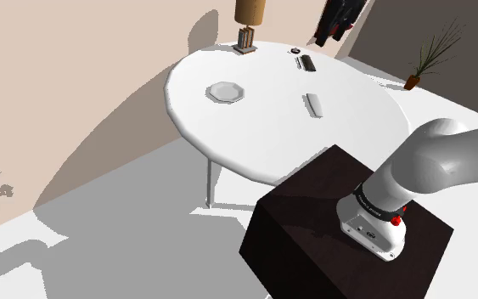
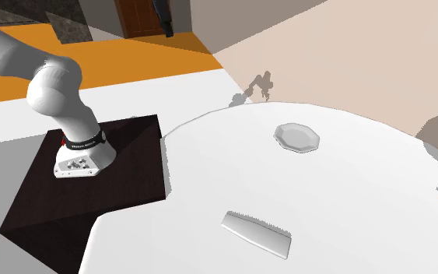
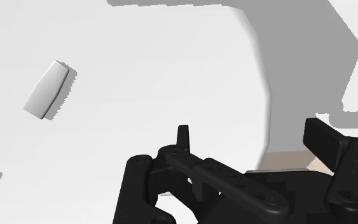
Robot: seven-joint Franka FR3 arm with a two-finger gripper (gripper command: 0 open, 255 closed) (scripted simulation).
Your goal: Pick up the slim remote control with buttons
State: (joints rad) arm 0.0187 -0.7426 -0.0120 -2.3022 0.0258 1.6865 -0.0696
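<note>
A slim dark remote (image 1: 305,63) with pale markings lies near the far side of the round white table (image 1: 262,136), beside a small dark item (image 1: 296,53). Nearer the stand lies a slim flat pale bar (image 1: 314,104), also seen well in from the table's rim (image 2: 257,233) and off to one side ahead of the fingers (image 3: 46,90). My gripper (image 3: 254,143) hangs high over the table, near its edge. It is open, its black fingers wide apart with nothing between them and well away from both objects.
A pale plate (image 1: 225,91) (image 2: 297,138) sits toward the shoulder view's left. A lamp (image 1: 249,25) stands at the table's far edge. The dark box stand (image 1: 339,229) abuts the table. A potted plant (image 1: 424,64) stands on the floor beyond.
</note>
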